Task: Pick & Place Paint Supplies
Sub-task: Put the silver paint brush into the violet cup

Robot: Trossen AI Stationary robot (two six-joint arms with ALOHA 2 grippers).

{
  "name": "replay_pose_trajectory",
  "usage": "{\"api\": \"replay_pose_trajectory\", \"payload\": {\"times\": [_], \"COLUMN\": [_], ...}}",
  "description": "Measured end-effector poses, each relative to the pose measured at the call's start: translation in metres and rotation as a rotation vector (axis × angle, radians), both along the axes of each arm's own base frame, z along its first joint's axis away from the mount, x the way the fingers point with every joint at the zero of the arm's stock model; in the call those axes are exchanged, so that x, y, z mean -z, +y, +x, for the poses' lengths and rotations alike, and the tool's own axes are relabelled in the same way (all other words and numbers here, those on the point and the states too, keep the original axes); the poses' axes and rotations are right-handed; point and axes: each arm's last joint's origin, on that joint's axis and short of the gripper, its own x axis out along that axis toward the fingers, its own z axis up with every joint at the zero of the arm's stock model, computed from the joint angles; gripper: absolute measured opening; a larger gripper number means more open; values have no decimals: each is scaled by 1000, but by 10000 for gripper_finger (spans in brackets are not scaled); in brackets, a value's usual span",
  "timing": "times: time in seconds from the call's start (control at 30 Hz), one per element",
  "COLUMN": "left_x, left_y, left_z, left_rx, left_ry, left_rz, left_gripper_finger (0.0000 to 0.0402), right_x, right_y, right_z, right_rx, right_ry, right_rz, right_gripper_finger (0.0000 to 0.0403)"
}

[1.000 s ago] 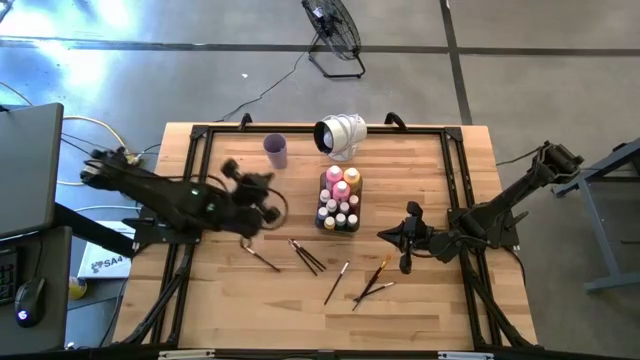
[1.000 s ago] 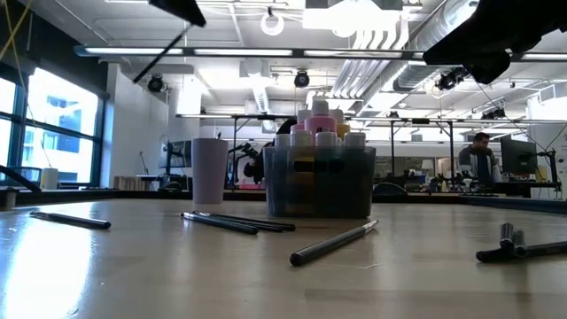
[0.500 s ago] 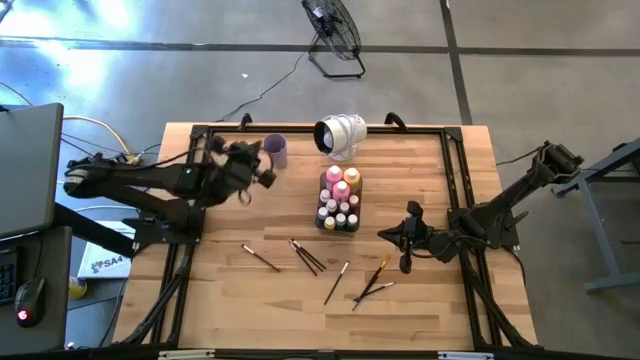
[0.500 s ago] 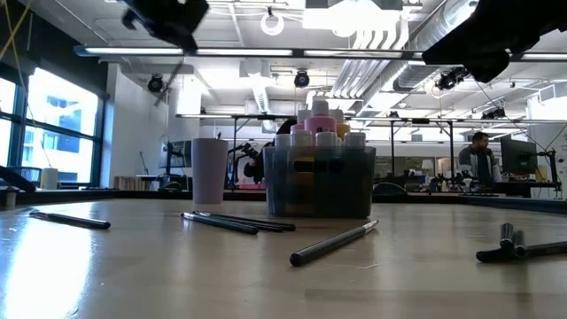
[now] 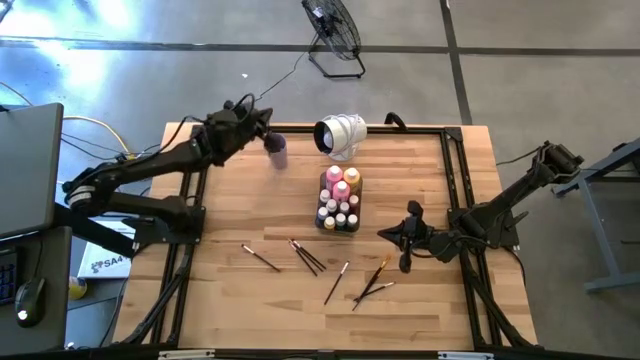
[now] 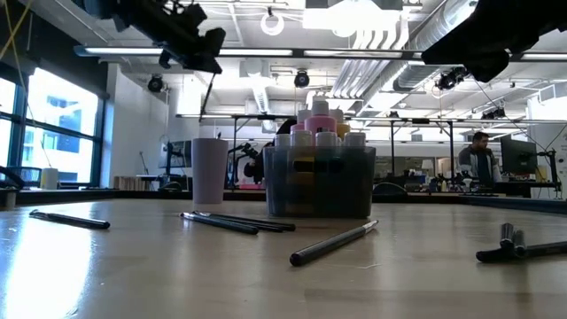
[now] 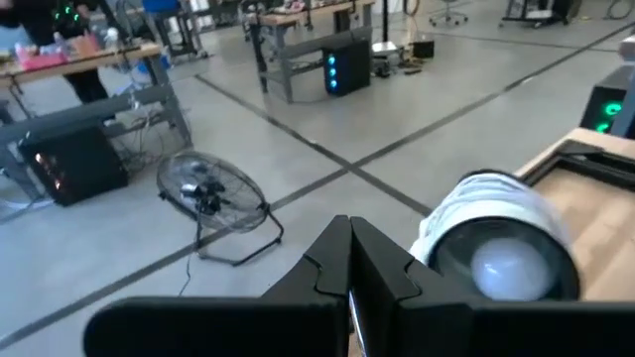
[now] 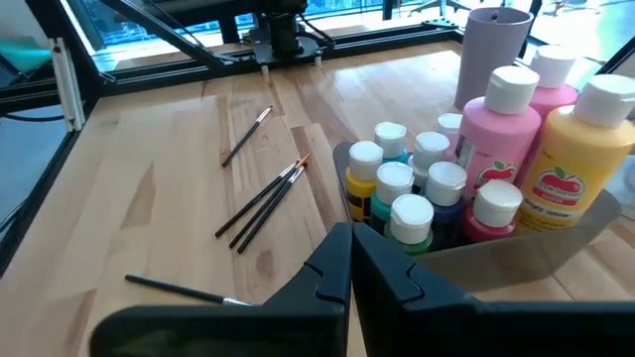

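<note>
My left gripper (image 5: 266,128) hovers at the table's far left, just above the lilac cup (image 5: 277,152), shut on a thin dark paintbrush (image 6: 206,97). Several more brushes lie flat on the near half of the table (image 5: 262,258) (image 5: 307,256) (image 5: 336,282) (image 5: 372,282). A clear grey tray (image 8: 556,248) in the middle holds the pink bottle (image 8: 506,129), the orange bottle (image 8: 585,149) and several small white-capped ones (image 8: 412,213). My right gripper (image 5: 383,236) hangs shut to the right of the tray, touching nothing. My left gripper pinches the paintbrush by its upper end (image 6: 212,78) between its shut fingers (image 7: 349,263), which lie about level. The brush hangs below them at a slight slant, lifted clear, with its lower tip (image 6: 201,117) above the cup's rim. The gripper itself hides the exact place of contact.
A white round lamp-like thing (image 5: 340,135) lies at the far edge beside the cup. Black frame rails (image 5: 455,170) run round the tabletop. A fan (image 5: 335,35) stands on the floor beyond. Bare wood lies at the near left (image 5: 220,300).
My left gripper has swung from the middle left of the table toward the far edge, to above the lilac cup, rolling its wrist as it went. It has stayed shut on the brush, which now hangs more steeply.
</note>
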Motion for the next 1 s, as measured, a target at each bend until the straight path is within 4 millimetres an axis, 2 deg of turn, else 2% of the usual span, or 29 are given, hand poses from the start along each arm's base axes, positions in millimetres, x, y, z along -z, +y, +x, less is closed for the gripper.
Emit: {"api": "replay_pose_trajectory", "payload": {"times": [0.13, 0.5, 0.8, 1.0], "left_x": [7, 50, 81, 82], "left_y": [19, 55, 65, 65], "left_z": [8, 28, 42, 42], "left_rx": [10, 23, 37, 35], "left_ry": [-15, 129, 237, 238], "left_rz": [11, -30, -77, -81], "left_gripper_finger": [0, 0, 0, 0], "right_x": [0, 0, 0, 0], "right_y": [-1, -1, -1, -1], "right_z": [0, 0, 0, 0], "right_rx": [34, 35, 35, 35], "right_ry": [-10, -11, -11, -11], "right_rz": [-15, -9, -9, -9], "right_gripper_finger": [3, 3, 2, 2]}}
